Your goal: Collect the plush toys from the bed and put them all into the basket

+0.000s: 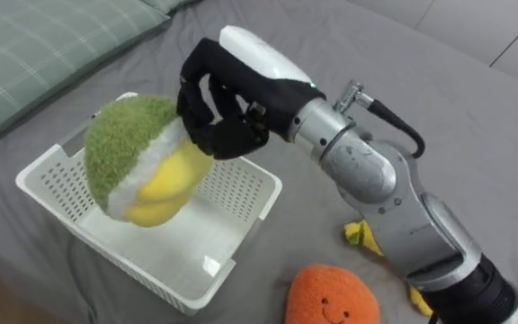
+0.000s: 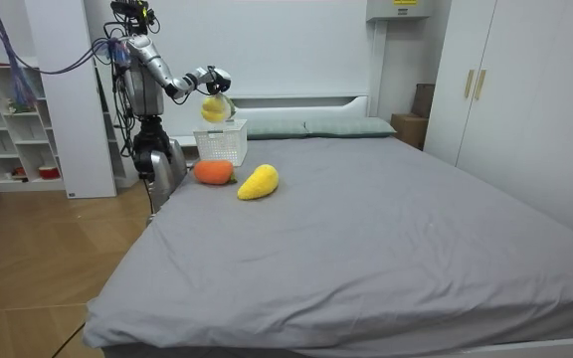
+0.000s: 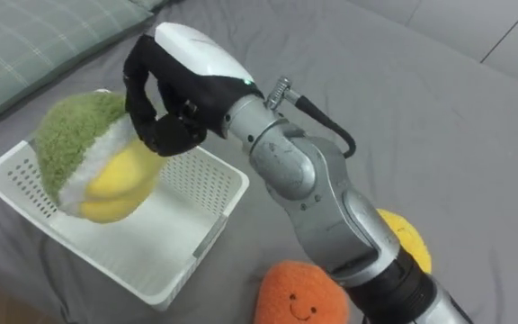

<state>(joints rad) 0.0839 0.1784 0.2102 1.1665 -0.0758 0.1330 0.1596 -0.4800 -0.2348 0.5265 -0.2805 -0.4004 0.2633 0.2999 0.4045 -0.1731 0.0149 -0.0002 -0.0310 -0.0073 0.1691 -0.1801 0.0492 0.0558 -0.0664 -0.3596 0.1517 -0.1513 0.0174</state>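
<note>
A round plush toy (image 1: 142, 166) (image 3: 93, 171), green outside with white and yellow inside, hangs over the white basket (image 1: 57, 180) (image 3: 12, 175). My right hand (image 1: 218, 108) (image 3: 165, 94) is shut on its upper right edge. In the room view the toy (image 2: 213, 105) is held just above the basket (image 2: 220, 142) at the bed's corner. An orange plush toy (image 1: 331, 297) (image 3: 297, 295) (image 2: 213, 172) lies on the grey bed in front of the basket. A yellow plush toy (image 1: 365, 237) (image 3: 407, 238) (image 2: 258, 182) lies beside it, partly hidden behind my forearm.
A green checked pillow (image 1: 34, 54) (image 3: 25, 40) lies behind the basket at the head of the bed. I stand at the bed's side by a white shelf unit (image 2: 8, 119). A white wardrobe (image 2: 510, 89) stands at the room view's right.
</note>
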